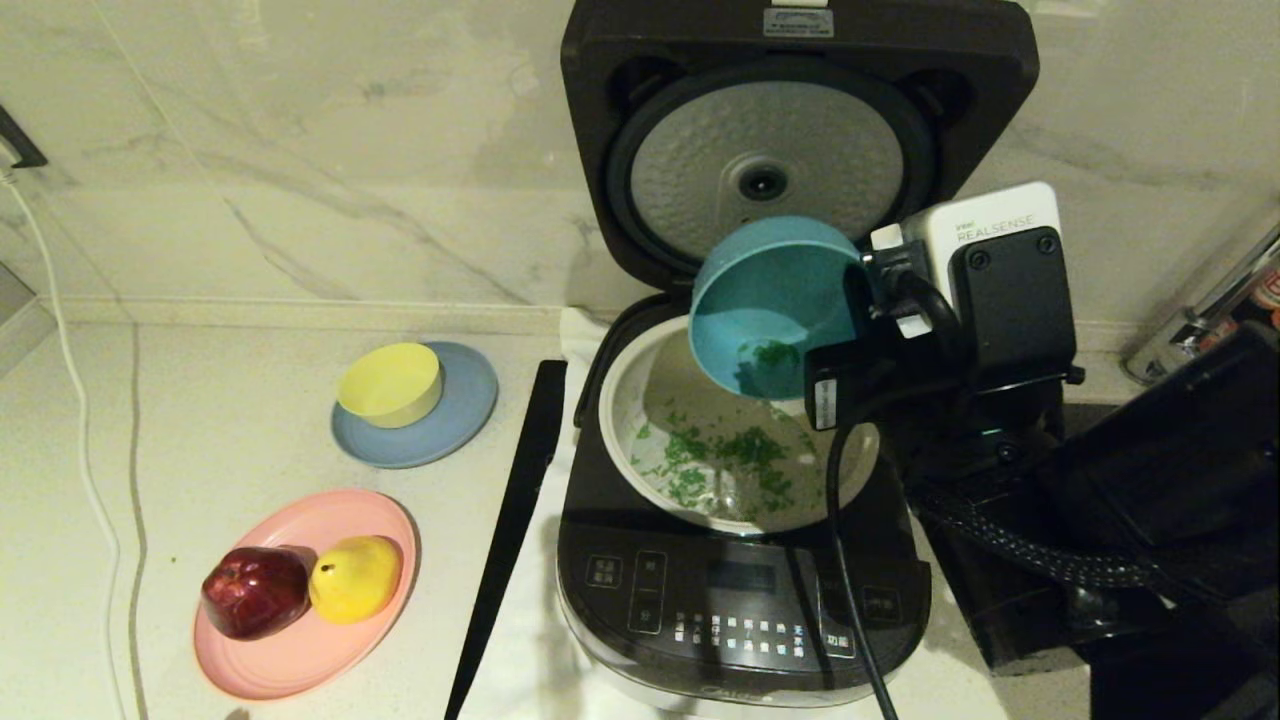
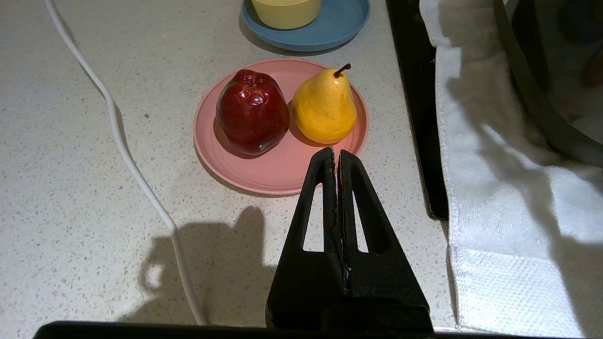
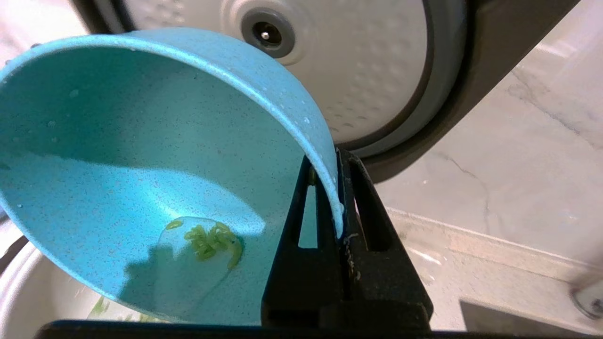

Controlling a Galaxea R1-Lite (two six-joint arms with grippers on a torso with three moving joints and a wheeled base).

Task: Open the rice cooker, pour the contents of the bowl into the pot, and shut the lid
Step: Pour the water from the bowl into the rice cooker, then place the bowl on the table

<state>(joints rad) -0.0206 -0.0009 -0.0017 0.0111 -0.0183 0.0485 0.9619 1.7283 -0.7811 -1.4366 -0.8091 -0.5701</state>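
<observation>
speckled counter [image 1: 230, 420], marble wall [image 1: 300, 150]

Speckled pale countertop [image 1: 230, 420] meets veined marble wall [image 1: 300, 150].

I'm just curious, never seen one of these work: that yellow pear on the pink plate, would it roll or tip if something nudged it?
Probably. The pear stands on its wide base on the pink plate, so a nudge could rock or tip it. Its glossy skin looks smooth, perhaps slippery to pinch. The apple right beside it might stop a fall that way.
</observation>
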